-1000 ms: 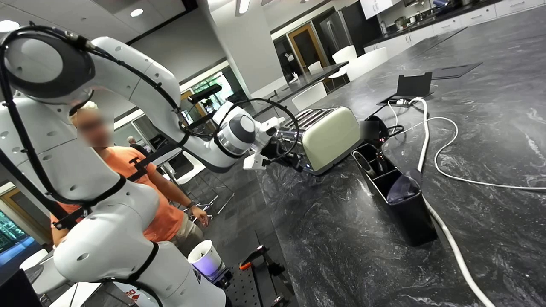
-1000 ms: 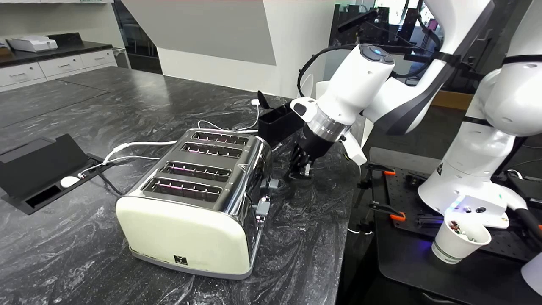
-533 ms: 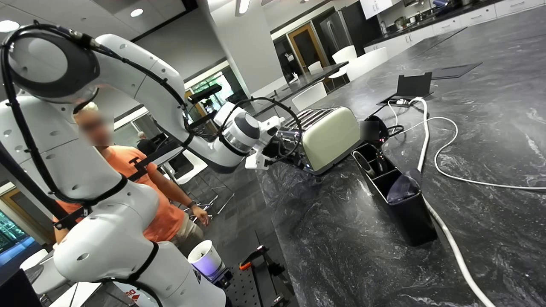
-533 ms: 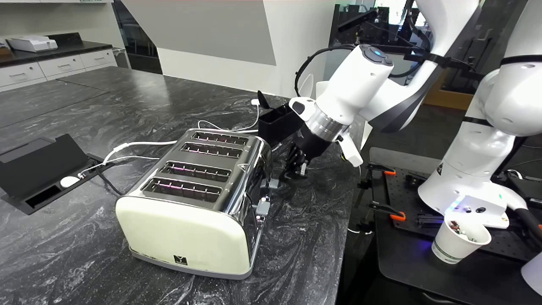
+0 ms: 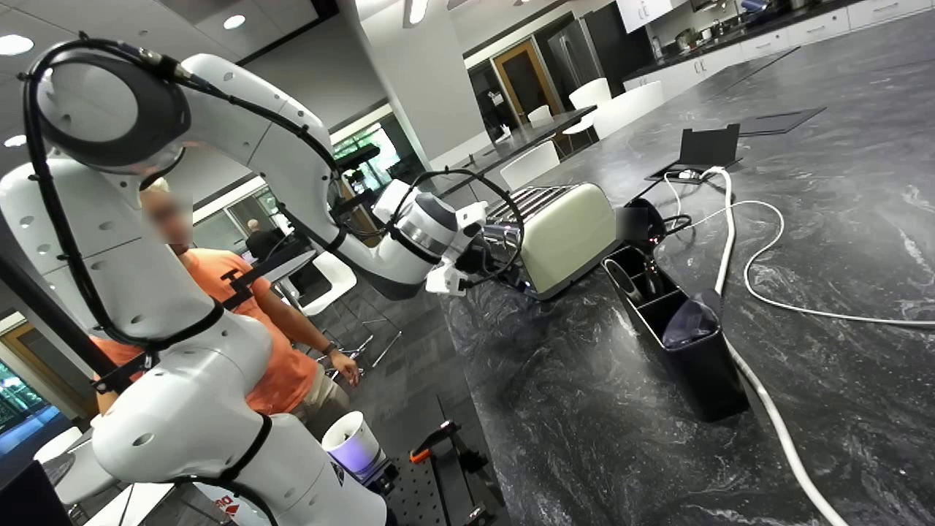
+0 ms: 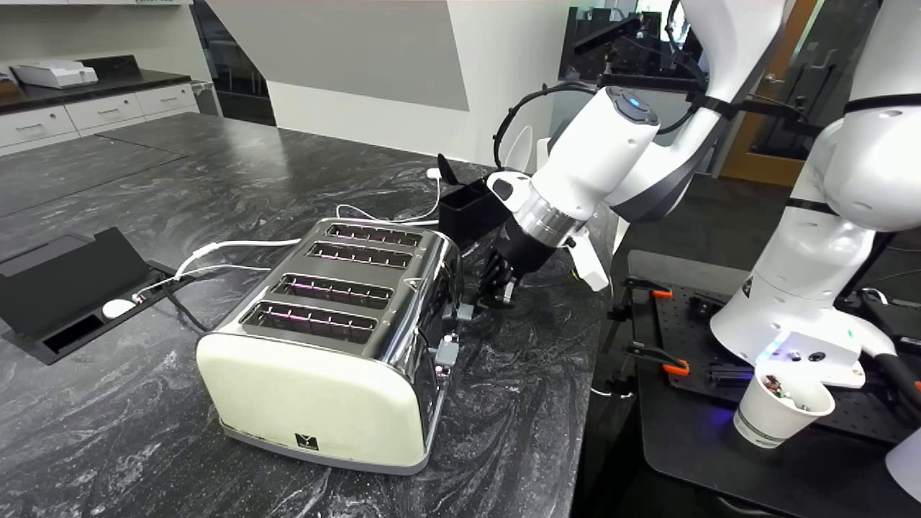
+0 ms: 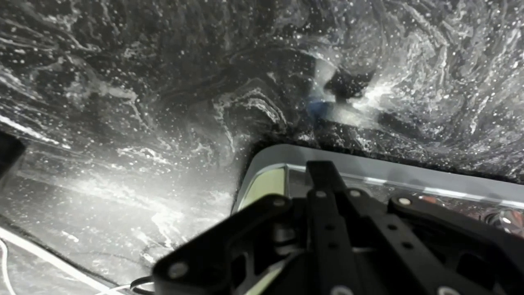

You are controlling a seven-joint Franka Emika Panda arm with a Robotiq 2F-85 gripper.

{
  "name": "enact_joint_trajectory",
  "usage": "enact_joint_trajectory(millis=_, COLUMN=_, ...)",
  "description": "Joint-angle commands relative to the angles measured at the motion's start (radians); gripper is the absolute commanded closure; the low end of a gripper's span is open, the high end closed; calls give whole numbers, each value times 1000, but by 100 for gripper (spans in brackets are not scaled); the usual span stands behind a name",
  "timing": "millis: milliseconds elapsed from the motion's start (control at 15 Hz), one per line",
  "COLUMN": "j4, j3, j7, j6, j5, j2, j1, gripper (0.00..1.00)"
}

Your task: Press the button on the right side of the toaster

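Note:
The toaster has a cream side (image 6: 309, 403) and a silver slotted top in both exterior views; its cream side (image 5: 573, 237) is partly behind my arm's cable. Its silver control end has grey levers (image 6: 447, 352) and small lit buttons (image 6: 439, 371). My gripper (image 6: 498, 293) points down, empty, just off that end, near the far lever (image 6: 462, 311). In the wrist view the shut fingertips (image 7: 325, 172) cover part of the toaster's grey base (image 7: 368, 166). A round knob (image 7: 507, 221) shows at the right there. Buttons near the fingertips are hidden. Contact cannot be told.
A black organizer box (image 5: 694, 358) stands beside the toaster. White cables (image 5: 730, 241) run over the dark marbled table (image 5: 584, 409) to a flip-up outlet box (image 6: 79, 288). A paper cup (image 6: 781, 403) stands on the robot's cart. A person (image 5: 270, 329) stands behind the arm.
My arm has moved forward, bringing the gripper closer to the toaster's control end and slightly lower. The toaster has not moved.

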Motion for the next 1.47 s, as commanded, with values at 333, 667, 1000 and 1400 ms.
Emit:
enact_joint_trajectory(millis=333, j4=106, j3=-38, j7=255, j6=20, j5=-259, j2=112, j1=24, gripper=100)
enact_joint_trajectory(millis=667, j4=117, j3=-26, j7=414, j6=8, j5=-402, j2=111, j1=15, gripper=100)
enact_joint_trajectory(millis=1000, j4=103, j3=-17, j7=532, j6=10, j5=-499, j2=82, j1=6, gripper=100)
enact_joint_trajectory(millis=1400, j4=91, j3=-5, j7=719, j6=39, j5=-683, j2=43, j1=-17, gripper=100)
